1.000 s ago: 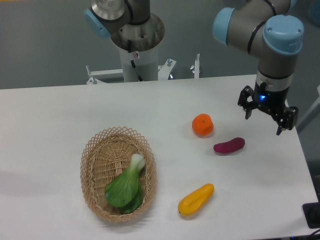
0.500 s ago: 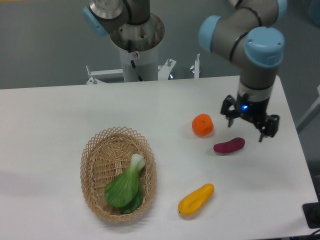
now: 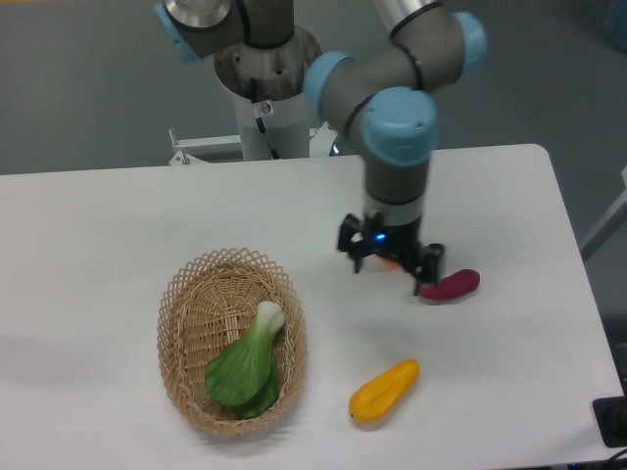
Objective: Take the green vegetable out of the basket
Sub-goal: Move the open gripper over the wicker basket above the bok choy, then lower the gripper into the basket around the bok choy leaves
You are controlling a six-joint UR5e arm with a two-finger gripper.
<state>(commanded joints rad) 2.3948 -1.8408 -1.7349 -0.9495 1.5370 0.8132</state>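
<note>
The hand (image 3: 391,268) hangs spread and empty at frame centre, well apart from the green vegetable (image 3: 244,364) lying in the basket (image 3: 182,294) at lower left; descending off-centre risks snagging the wicker rim.

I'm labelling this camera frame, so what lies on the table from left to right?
basket → green vegetable → yellow vegetable → purple vegetable. The pincer hangs open just left of the purple one.
</note>
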